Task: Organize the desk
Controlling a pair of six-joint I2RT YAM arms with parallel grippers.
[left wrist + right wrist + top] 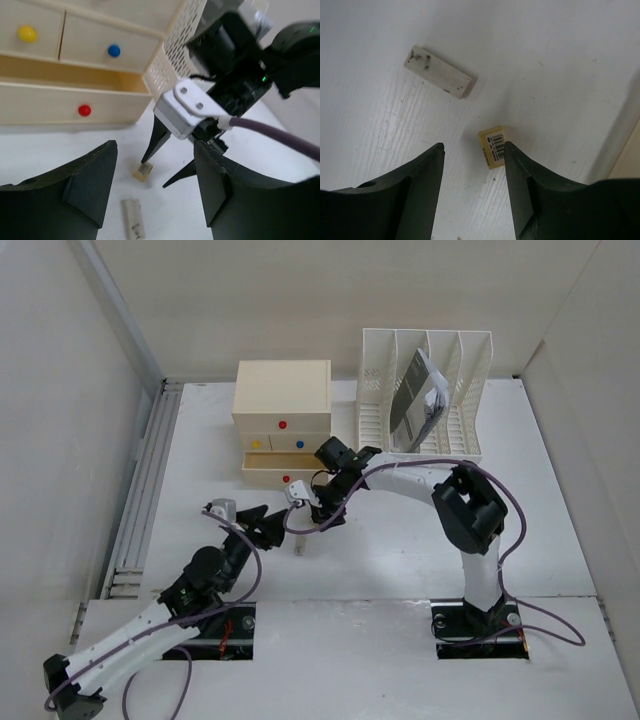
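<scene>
A small yellow block with a barcode label (492,146) lies on the white desk (400,550), and a smudged white eraser (437,71) lies close beside it. My right gripper (472,150) is open just above the block, with its right finger at the block's edge and nothing held. The left wrist view shows the block (142,171), the eraser (133,225) and the right gripper (154,173) pointing down at the block. My left gripper (155,144) is open and empty, a little left of them, near the desk's middle (268,525).
A cream drawer box (283,410) stands at the back, its bottom drawer with the red knob (84,110) pulled open. A white slotted file rack (425,390) at the back right holds a dark booklet (415,400). Walls close in the desk's sides.
</scene>
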